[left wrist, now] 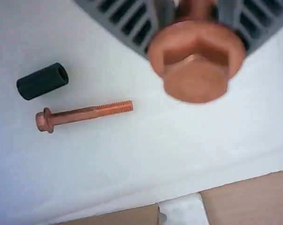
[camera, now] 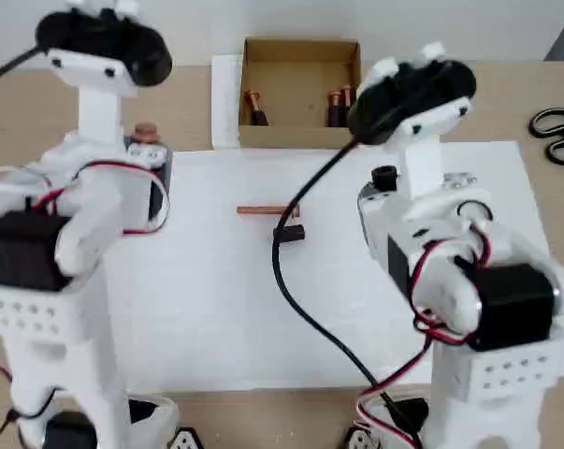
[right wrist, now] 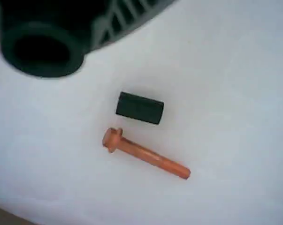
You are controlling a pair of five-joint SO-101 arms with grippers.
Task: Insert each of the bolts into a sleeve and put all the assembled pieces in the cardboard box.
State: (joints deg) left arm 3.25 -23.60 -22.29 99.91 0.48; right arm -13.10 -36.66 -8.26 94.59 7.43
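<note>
My left gripper [left wrist: 194, 11] is shut on a copper bolt [left wrist: 195, 61], whose hex head points at the camera; in the high view that bolt head [camera: 146, 131] shows at the left arm. My right gripper [right wrist: 61, 23] is shut on a black sleeve [right wrist: 40, 51], seen at the right arm [camera: 384, 176] from above. A loose copper bolt [camera: 263, 211] lies on the white sheet [camera: 216, 309], mid-table, with a loose black sleeve [camera: 291, 234] just beside it. Both grippers hang apart from this pair. The cardboard box [camera: 300, 51] stands at the back and holds sleeved bolts [camera: 338, 106].
Black scissors [camera: 557, 133] lie on the wooden table at the far right. A black cable [camera: 296, 281] from the right arm crosses the sheet near the loose sleeve. The near half of the sheet between the two arm bases is bare.
</note>
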